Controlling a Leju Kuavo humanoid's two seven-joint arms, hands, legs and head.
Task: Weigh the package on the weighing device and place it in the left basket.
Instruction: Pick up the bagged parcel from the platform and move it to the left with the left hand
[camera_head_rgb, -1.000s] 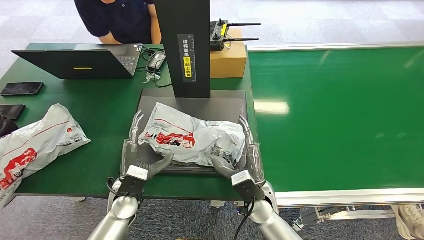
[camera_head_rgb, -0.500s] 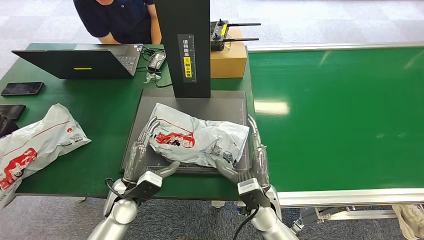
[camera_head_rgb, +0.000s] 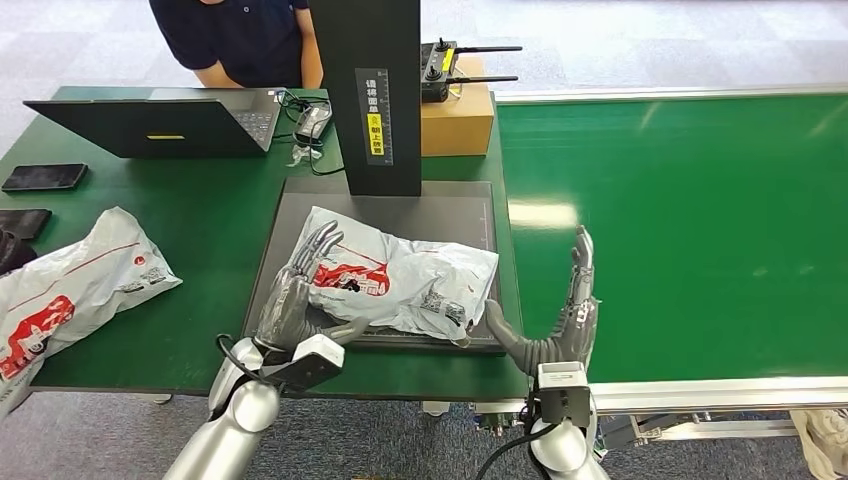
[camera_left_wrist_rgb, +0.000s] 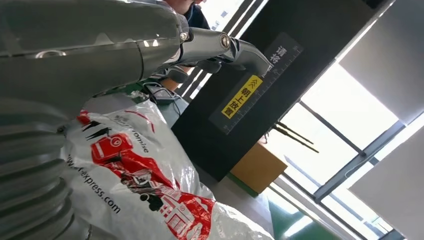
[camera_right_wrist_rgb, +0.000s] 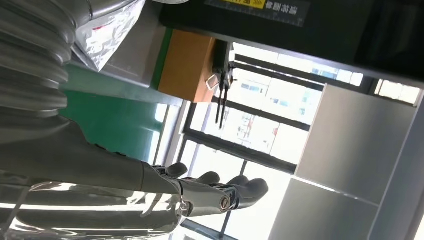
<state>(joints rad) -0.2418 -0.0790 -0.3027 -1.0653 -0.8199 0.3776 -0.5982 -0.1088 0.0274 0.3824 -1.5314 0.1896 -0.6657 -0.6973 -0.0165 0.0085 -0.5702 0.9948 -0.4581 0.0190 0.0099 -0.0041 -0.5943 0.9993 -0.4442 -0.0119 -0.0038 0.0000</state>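
Note:
A grey mailing bag with red print, the package (camera_head_rgb: 400, 280), lies flat on the dark plate of the weighing device (camera_head_rgb: 400, 205), in front of its black column (camera_head_rgb: 375, 90). My left hand (camera_head_rgb: 300, 290) rests against the package's left end, fingers stretched over its edge and thumb low at its near side. The left wrist view shows the package (camera_left_wrist_rgb: 140, 185) next to my palm, with the fingers (camera_left_wrist_rgb: 220, 45) straight. My right hand (camera_head_rgb: 560, 310) stands open to the right of the plate, over the belt's edge and apart from the package. Its fingers (camera_right_wrist_rgb: 220, 195) are spread and hold nothing.
A second grey bag (camera_head_rgb: 70, 285) lies at the table's left. A laptop (camera_head_rgb: 160, 125), a phone (camera_head_rgb: 45, 177) and a cardboard box (camera_head_rgb: 455, 115) carrying a remote controller stand at the back. A person (camera_head_rgb: 240, 40) sits behind the laptop. The green conveyor belt (camera_head_rgb: 680, 230) runs to the right.
My right hand has let go of the package and swung right, off the plate. My left hand has slid farther onto the package's left end. The package now lies on the plate.

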